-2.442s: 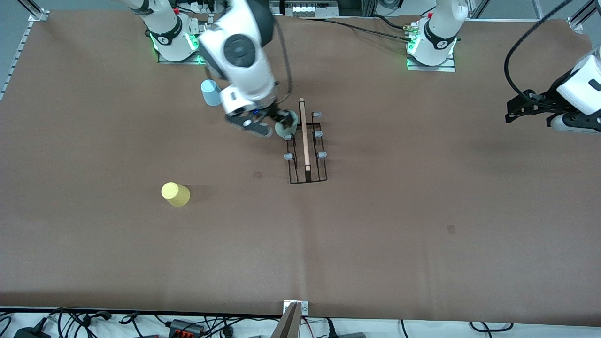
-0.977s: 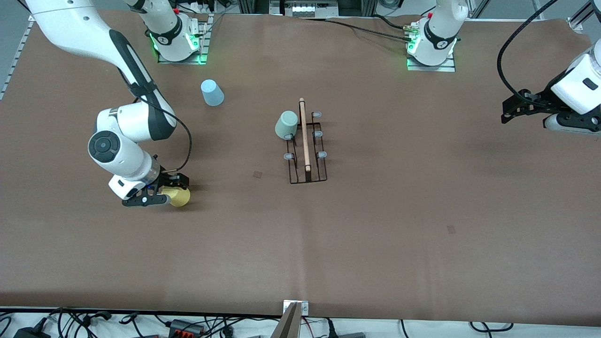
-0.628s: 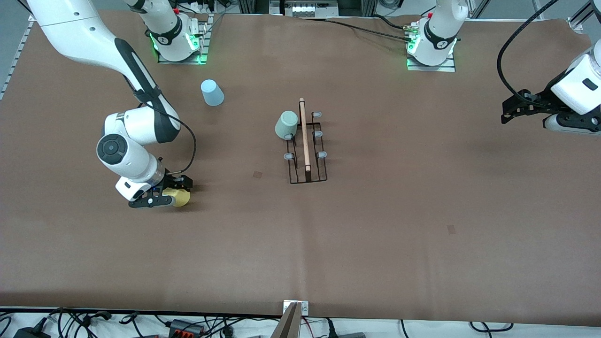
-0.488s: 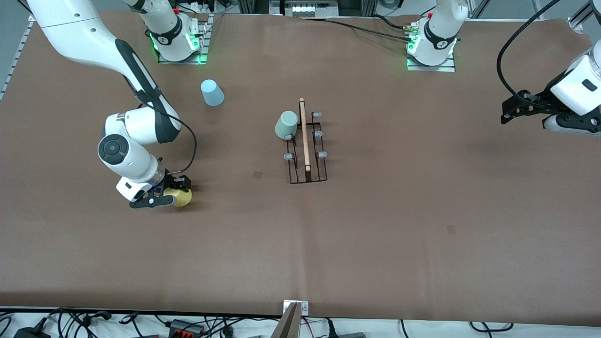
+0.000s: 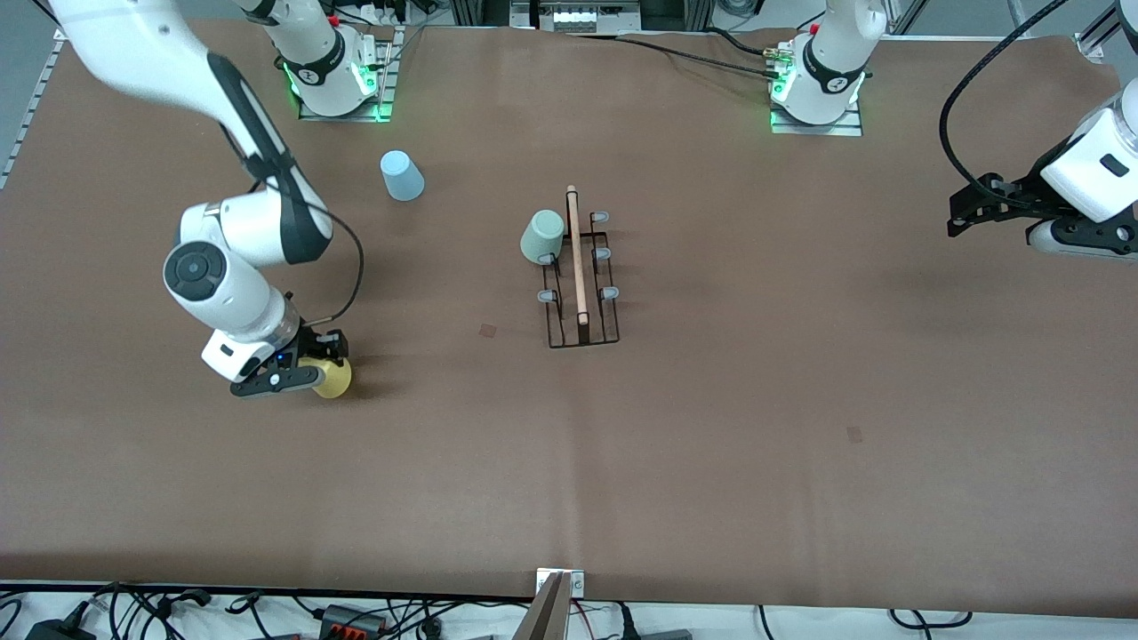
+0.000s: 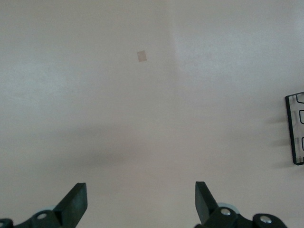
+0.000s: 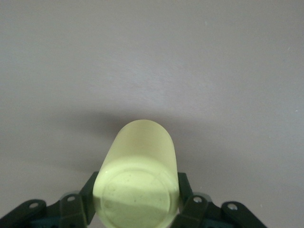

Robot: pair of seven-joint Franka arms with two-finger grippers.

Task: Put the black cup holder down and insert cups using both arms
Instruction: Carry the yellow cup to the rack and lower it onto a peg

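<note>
The black cup holder (image 5: 579, 293) stands mid-table, wooden rod handle up; one corner of it shows in the left wrist view (image 6: 295, 128). The mint green cup (image 5: 542, 236) sits upside down on one of its prongs, at the end nearer the robots' bases. The light blue cup (image 5: 402, 175) stands upside down nearer the right arm's base. My right gripper (image 5: 307, 363) is shut on the yellow cup (image 5: 335, 380), tilted just above the table; its base faces the right wrist camera (image 7: 137, 180). My left gripper (image 5: 953, 213) waits open and empty at the left arm's end of the table, also seen in its own wrist view (image 6: 140, 190).
Brown paper covers the table (image 5: 711, 444). Small tape patches lie on it, one near the holder (image 5: 487, 330) and one nearer the front camera (image 5: 854, 434). Cables and a bracket (image 5: 558, 604) line the table's front edge.
My right gripper left the mint green cup on the holder, moved to the yellow cup and closed on it. It has now shifted slightly toward the right arm's end. The left arm barely moved.
</note>
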